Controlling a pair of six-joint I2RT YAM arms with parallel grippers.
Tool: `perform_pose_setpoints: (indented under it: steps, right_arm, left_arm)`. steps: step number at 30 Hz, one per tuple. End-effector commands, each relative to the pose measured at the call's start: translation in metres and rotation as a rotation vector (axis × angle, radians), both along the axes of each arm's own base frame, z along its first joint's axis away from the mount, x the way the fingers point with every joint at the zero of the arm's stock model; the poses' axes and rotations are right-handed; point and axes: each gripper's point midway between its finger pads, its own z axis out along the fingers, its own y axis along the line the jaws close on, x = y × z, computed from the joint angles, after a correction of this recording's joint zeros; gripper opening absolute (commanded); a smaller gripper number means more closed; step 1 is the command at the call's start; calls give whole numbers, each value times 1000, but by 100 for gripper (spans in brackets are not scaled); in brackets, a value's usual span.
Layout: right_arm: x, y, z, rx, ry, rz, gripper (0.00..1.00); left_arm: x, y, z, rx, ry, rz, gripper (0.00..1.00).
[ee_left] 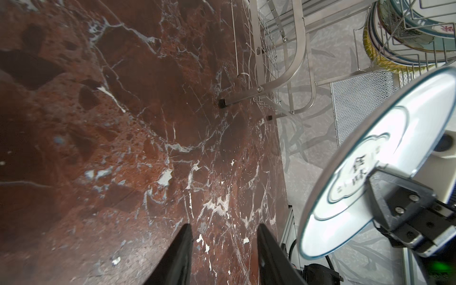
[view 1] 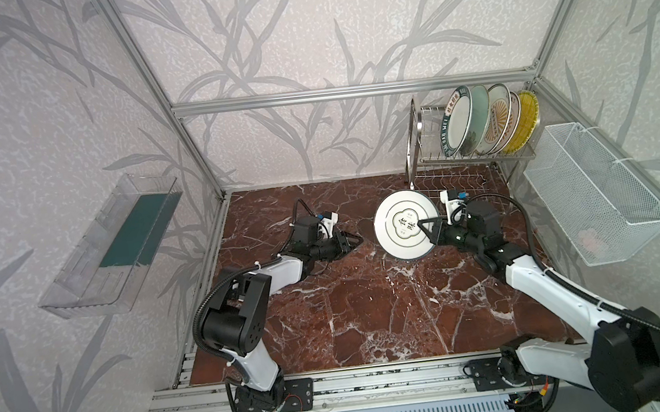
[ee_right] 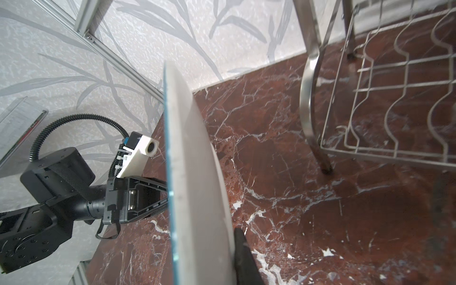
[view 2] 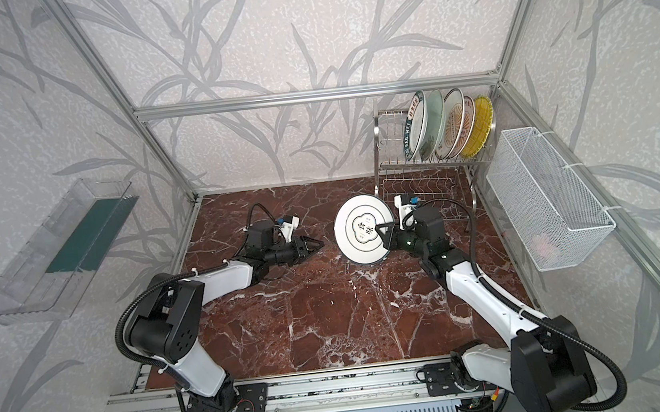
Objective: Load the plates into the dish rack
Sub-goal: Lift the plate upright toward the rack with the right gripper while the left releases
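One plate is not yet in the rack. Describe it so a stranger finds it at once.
Find the dish rack in the far right corner, with five plates upright on its upper tier. In front of it the right gripper holds the sixth plate: white, green cloud emblem, alone outside the rack.

white plate [view 1: 399, 225] with green cloud emblem, yellow ribbed plate [view 1: 528, 119], red-brown white-veined marble tabletop [view 1: 373, 315], grey leaf-patterned walls [view 1: 301, 30]

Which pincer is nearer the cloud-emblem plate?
Right. The right pincer grips the cloud-emblem plate at its edge; the left pincer is open, empty, and clear of the plate's opposite edge.
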Motion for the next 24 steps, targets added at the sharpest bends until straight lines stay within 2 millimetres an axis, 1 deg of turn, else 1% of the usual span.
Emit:
perform_pose_setpoints:
  steps: [1,7,14,18,22,24]
  right_arm:
    - [4,-11,48,-60,-125,-44,0]
    - [11,-25,97,-104,-222,-120,0]
    - [19,-30,150,-121,-324,-152,0]
    - [20,-34,190,-117,-405,-182,0]
    - [21,-45,234,-135,-495,-249,0]
    - [24,-53,252,-156,-533,-294,0]
  left_arm:
    - [-2,8,13,50,-58,21,41]
    - [-8,20,22,142,-90,35,41]
    - [-14,31,31,210,-122,51,41]
    - [-14,30,31,211,-122,46,41]
    - [-14,30,31,208,-122,42,41]
    - [-15,30,33,207,-125,41,40]
